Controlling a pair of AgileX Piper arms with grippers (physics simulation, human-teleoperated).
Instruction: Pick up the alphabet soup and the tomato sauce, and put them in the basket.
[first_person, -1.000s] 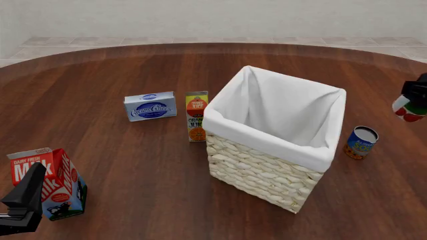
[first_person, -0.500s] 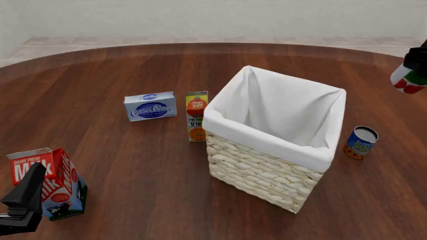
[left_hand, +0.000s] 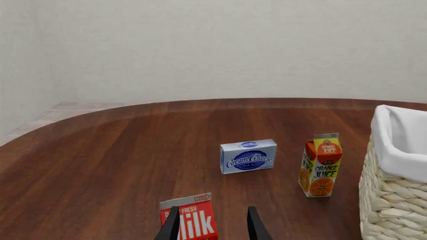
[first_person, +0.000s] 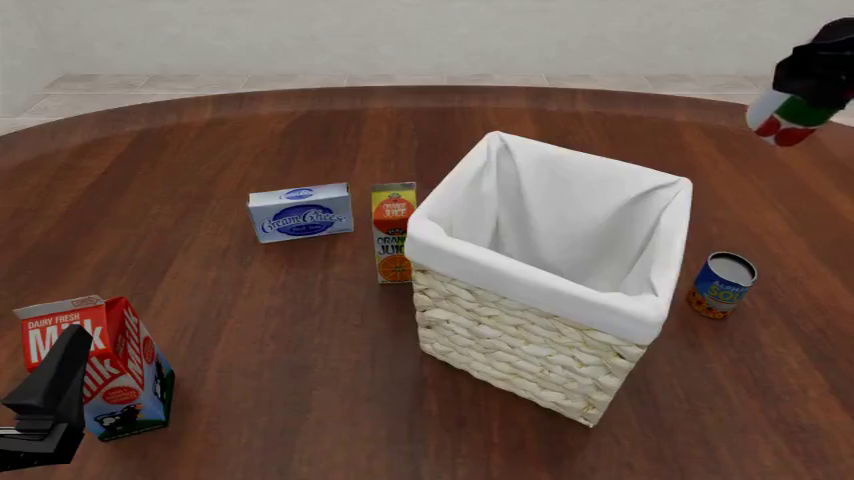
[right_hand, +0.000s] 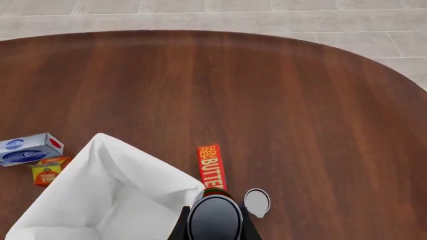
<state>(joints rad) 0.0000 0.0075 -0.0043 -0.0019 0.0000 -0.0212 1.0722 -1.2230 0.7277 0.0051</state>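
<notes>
Right of basket (first_person: 554, 260); tomato sauce (first_person: 785, 118) tilted

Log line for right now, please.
right gripper: holds tomato sauce aloft | alphabet soup: on table beside basket | left gripper: open near milk carton

A large round table (first_person: 267, 350) of dark reddish-brown wood with lengthwise grain fills most of the front view. Beyond its far curved edge, along the top of the frame, runs a pale tiled floor (first_person: 160, 85), then a plain off-white wall (first_person: 400, 35). Light is soft and even.
</notes>
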